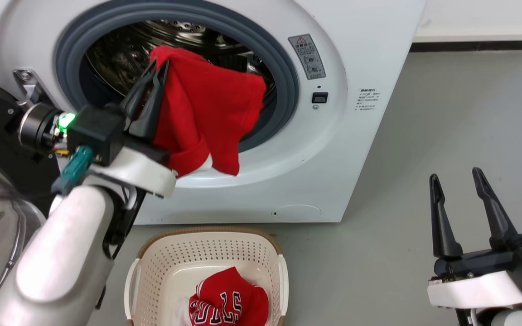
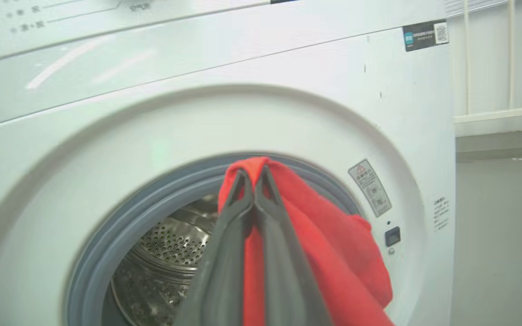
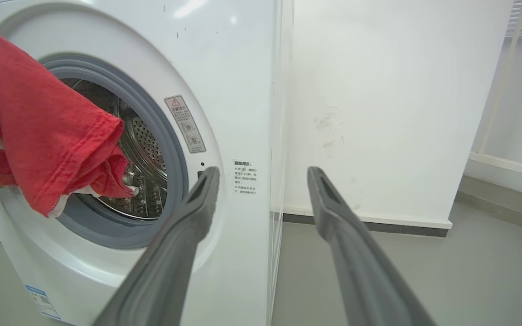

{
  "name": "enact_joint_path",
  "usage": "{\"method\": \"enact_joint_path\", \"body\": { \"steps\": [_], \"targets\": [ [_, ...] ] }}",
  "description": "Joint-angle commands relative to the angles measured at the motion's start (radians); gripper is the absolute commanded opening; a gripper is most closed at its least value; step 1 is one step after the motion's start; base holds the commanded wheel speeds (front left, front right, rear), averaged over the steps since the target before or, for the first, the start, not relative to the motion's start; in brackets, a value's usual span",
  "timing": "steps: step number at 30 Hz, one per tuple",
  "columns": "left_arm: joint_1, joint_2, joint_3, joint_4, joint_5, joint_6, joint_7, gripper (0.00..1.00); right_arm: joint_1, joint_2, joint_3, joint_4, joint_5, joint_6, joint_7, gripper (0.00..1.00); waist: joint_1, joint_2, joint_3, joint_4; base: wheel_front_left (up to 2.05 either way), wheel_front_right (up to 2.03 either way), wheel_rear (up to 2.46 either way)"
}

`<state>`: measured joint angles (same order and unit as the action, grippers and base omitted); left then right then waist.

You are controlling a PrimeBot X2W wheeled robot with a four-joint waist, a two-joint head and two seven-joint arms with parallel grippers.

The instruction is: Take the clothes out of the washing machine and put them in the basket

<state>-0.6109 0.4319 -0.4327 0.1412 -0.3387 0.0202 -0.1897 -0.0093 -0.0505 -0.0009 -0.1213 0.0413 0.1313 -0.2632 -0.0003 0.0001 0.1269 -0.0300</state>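
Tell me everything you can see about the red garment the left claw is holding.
The plain red garment is soft, matte cloth with white trim along a stitched hem. The left claw is shut on its top fold, so it hangs crumpled in front of the grey rubber ring of the washing machine, its lowest corner over the white front below the opening. Its lower folds lie by the claw's wrist; contact there is unclear.

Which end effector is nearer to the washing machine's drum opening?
Left. The left end effector is at the drum opening, shut on the red garment; the right end effector is open, well off to its right.
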Motion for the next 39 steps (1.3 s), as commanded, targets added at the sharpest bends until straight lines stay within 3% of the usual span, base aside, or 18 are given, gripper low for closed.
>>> {"method": "enact_joint_path", "body": {
  "steps": [1,9,18,27,39],
  "targets": [
    [0.032,0.014,0.006,-0.046,0.002,0.014,0.012,0.00,0.017,0.001,0.000,0.002,-0.003,-0.001,-0.002,1.00,0.0003,-0.0001,-0.009,0.002,0.00,0.00,0.00],
    [0.176,0.074,0.025,-0.286,0.002,0.080,0.071,0.00,0.032,0.001,-0.003,0.007,-0.003,-0.001,-0.002,1.00,0.0003,-0.0001,-0.024,0.010,0.00,0.00,0.00],
    [0.315,0.093,-0.009,-0.358,-0.005,0.107,0.100,0.00,0.007,0.001,-0.007,0.000,-0.004,-0.001,-0.002,1.00,0.0003,-0.0001,0.015,0.024,0.00,0.00,0.00],
    [0.393,0.052,-0.086,-0.238,-0.036,0.069,0.067,0.00,-0.036,0.001,-0.010,-0.012,-0.018,-0.001,-0.002,1.00,0.0003,-0.0001,0.114,0.035,0.00,0.00,0.00],
    [0.257,-0.049,-0.137,0.209,-0.024,-0.001,-0.038,0.00,-0.179,0.001,-0.002,-0.044,-0.034,-0.001,-0.002,1.00,0.0003,-0.0001,0.362,-0.015,0.00,0.00,0.00]
  ]
}}
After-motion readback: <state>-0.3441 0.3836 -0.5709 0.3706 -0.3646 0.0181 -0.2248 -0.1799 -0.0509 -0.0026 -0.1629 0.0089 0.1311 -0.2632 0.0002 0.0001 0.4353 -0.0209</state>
